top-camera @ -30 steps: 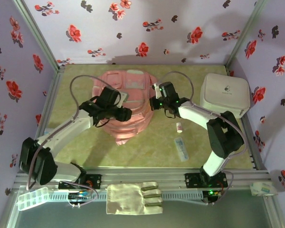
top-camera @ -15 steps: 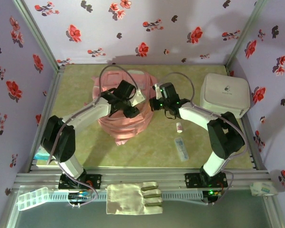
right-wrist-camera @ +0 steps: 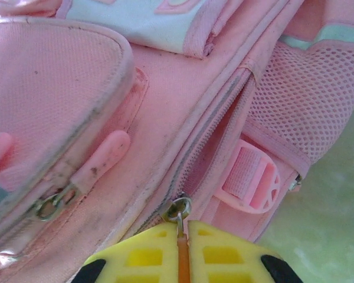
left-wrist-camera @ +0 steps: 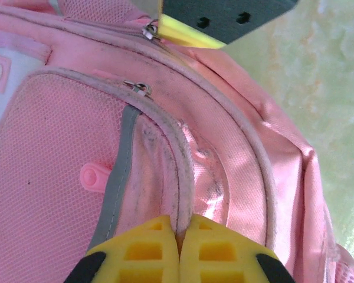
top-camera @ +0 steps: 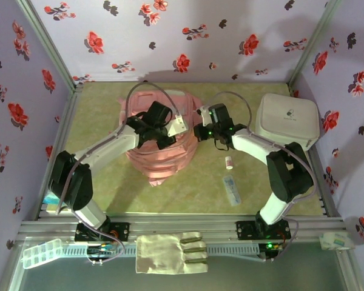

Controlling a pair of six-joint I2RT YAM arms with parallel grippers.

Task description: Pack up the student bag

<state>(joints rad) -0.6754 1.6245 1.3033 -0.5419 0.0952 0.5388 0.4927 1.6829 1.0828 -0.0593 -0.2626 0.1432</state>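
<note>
Student bag (top-camera: 161, 162) left of box (top-camera: 287, 121)

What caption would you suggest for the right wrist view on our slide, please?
Close-up: the right gripper shut on a zipper pull of the pink student bag, plastic buckle alongside.

You are looking at a green tabletop (top-camera: 170, 197) carrying the student bag (top-camera: 161, 163) at far centre, a white box (top-camera: 288, 119) sitting far right, and a small white tube (top-camera: 229, 162) and pale packet (top-camera: 230, 190) lying nearer.
</note>
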